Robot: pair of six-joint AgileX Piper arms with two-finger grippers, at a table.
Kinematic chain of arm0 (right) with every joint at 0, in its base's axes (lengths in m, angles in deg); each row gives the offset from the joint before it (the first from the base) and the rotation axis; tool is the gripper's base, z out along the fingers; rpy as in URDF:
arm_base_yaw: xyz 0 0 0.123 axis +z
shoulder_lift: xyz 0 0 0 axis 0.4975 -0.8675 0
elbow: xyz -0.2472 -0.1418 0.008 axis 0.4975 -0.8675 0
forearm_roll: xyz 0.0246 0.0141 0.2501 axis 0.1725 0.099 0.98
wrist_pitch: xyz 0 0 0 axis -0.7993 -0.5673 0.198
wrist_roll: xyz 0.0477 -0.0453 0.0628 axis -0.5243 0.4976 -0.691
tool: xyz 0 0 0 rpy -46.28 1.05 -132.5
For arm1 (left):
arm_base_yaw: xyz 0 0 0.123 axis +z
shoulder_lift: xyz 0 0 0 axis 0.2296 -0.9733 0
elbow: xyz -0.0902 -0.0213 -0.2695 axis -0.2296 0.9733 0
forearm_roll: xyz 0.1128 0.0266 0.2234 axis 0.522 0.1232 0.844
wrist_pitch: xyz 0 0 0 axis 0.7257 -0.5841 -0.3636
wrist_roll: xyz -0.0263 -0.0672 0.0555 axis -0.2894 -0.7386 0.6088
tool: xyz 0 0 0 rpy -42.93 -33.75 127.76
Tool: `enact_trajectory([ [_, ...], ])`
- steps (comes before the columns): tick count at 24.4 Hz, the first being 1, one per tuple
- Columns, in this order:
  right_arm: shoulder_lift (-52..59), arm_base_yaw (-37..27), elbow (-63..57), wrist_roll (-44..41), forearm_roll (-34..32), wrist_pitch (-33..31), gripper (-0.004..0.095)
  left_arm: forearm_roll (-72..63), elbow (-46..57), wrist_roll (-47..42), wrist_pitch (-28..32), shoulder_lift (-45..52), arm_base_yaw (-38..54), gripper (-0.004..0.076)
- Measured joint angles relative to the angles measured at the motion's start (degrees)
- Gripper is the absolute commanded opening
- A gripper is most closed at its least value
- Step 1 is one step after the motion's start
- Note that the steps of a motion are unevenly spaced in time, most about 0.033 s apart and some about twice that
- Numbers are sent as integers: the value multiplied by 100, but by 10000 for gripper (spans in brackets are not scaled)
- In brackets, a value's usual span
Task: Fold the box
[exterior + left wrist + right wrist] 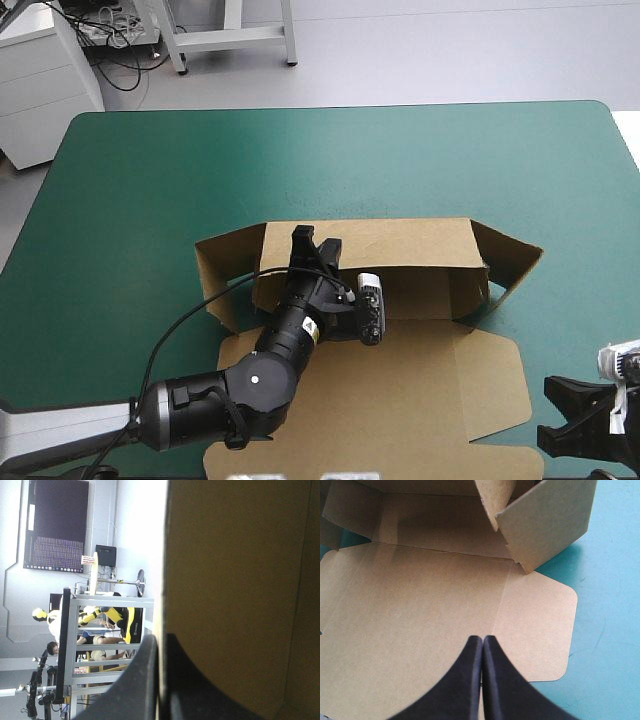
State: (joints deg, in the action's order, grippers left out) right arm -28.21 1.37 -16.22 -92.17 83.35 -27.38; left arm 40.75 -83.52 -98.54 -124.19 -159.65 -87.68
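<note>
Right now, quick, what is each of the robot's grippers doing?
Left gripper: shut on the box, pinching a raised wall.
Right gripper: shut, holding nothing.

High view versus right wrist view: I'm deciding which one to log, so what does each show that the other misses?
Only the high view: the left gripper clamped on the raised far wall of the box, and the teal-green table all round it. Only the right wrist view: a close look at the right gripper shut on nothing, aimed at the flat panel. Both: that flat panel, its rounded flap and the raised side flap.
</note>
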Motion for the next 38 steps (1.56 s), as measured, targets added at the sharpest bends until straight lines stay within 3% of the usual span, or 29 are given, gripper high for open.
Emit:
enact_trajectory([
  [11,0,0,0,6,11,0,-18,622,0,5,181,-341,834,-32],
  [21,0,0,0,12,-73,0,-17,1290,0,-65,-467,-1067,833,-32],
  [25,0,0,0,575,-159,0,10,1292,0,-64,-533,-1071,833,-32],
  [30,-31,0,0,1073,-193,0,221,1292,0,-64,-552,-1071,833,-32],
  [35,-306,0,0,1228,-444,59,618,1292,0,-64,-647,-1071,796,-32],
  [38,-587,0,0,935,-715,244,804,1292,0,-64,-765,-1071,690,-32],
])
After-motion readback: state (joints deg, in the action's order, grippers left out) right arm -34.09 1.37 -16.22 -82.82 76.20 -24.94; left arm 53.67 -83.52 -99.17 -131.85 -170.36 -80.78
